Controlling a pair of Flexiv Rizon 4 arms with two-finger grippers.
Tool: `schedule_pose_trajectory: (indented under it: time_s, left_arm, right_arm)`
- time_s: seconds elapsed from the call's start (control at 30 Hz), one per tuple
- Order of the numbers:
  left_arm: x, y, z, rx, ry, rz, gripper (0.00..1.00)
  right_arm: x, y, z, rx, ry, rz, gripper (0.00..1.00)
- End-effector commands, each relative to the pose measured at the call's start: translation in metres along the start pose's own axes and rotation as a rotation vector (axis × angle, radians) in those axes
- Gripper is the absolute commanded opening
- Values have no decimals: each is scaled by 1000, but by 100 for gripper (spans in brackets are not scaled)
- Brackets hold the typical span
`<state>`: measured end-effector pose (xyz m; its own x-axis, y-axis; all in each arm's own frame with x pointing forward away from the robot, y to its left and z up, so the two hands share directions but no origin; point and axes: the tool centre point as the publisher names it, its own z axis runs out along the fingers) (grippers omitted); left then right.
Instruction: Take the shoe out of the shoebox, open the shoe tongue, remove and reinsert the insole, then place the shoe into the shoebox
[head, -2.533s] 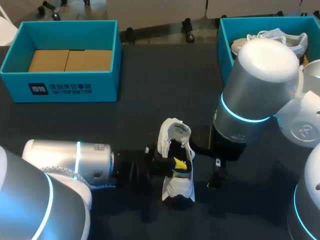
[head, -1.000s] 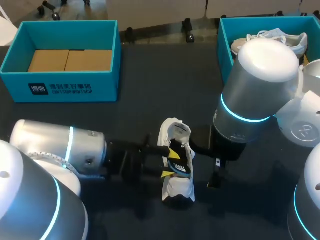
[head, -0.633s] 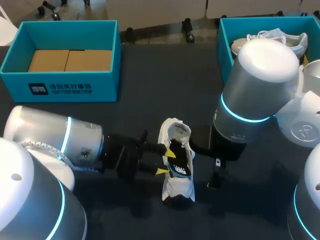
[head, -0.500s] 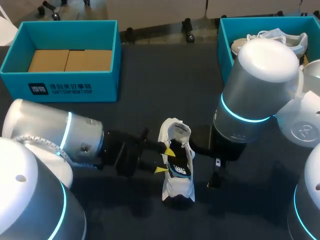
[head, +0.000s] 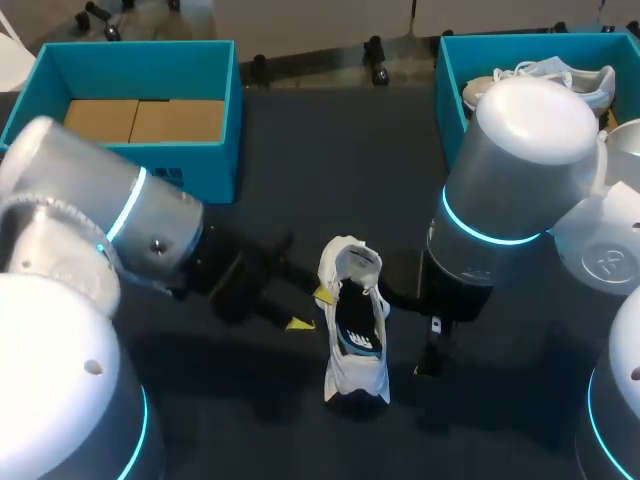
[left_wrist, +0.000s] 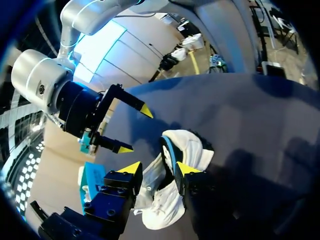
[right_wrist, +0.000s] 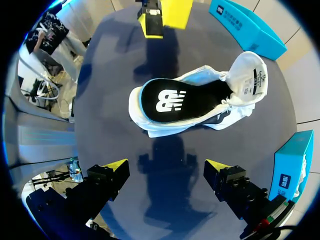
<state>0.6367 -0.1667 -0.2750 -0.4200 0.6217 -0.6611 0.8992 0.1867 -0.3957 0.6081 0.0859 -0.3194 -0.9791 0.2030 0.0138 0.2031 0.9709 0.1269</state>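
Shoe (head: 353, 330) upright on its sole at mid-desk (head: 300, 150), well apart from both teal boxes: left shoebox (head: 120, 165) at the far side with plain cardboard inside, right shoebox (head: 450, 85) with a second shoe (head: 540, 72) in it. Tongue (right_wrist: 247, 75) folded forward and out, mouth gaping, black insole (right_wrist: 172, 100) flat inside, seemingly seated heel to toe.

Left end effector (head: 310, 309) just beside the shoe's left flank, fingers parted a moderate way, holding nothing; from the left wrist, shoe just ahead of the two yellow tips. Right end effector (right_wrist: 166, 166) spread wide and empty, the shoe's opening ahead of it; visible below its own arm from the head camera.

Judged step: work on the insole, with the shoe braced by neither side. To do it well, steady the upper first, one end effector pinching the heel collar or a side wall, not the tongue. Then come in at the heel end, slip one finger under the insole's edge, pinch thin, and draw along the shoe's length rather than straight up. On refitting, feed toe first and press flat at the heel.

Upper white and soft, mesh or knit by the look, likely to buckle under a side push. Insole thin, probably foam, flexible, smooth-topped with a white printed mark. Tongue padded and floppy, label on its inner face. Desk dark and matte. Shoe light and narrow-based, apt to tip.
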Motion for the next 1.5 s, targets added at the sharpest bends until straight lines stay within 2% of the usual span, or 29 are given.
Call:
schedule_pose_trajectory:
  time_s: [0.03,0.1,0.2,0.3,0.33,0.7,0.87,0.93,1.37,1.4,1.43,1.5]
  left_arm:
    - [-1,-6,-22,3,320,20,42]
    - [0,-8,-25,-2,354,43,42]
    - [0,-10,-28,-11,408,63,31]
    - [0,-10,-30,-22,471,87,2]
    - [0,-10,-30,-28,492,99,0]
    - [-4,-17,-37,-37,636,155,0]
    - [-5,-19,-38,-32,652,159,0]
    - [-5,-19,-38,-32,652,159,0]
    - [-5,-19,-38,-32,652,159,0]
    - [-6,-18,-32,-19,664,169,0]
    - [-7,-17,-28,-40,680,185,0]
    - [-10,-15,-18,-31,711,219,0]
  right_arm:
    - [0,0,3,-1,0,0,100]
    - [0,0,3,-1,0,0,100]
    - [0,0,3,-1,0,0,100]
    - [-4,-11,-5,4,20,-13,100]
    - [-5,-16,-9,-3,22,-33,100]
    - [-11,-65,-42,28,36,-32,100]
    - [-10,-83,-54,27,22,-40,100]
    - [-9,-95,-54,18,61,30,100]
    - [-9,-95,-54,18,61,30,100]
    - [-9,-95,-54,18,61,30,100]
    - [-9,-95,-54,18,61,30,100]
    - [-11,-107,-57,28,69,48,100]
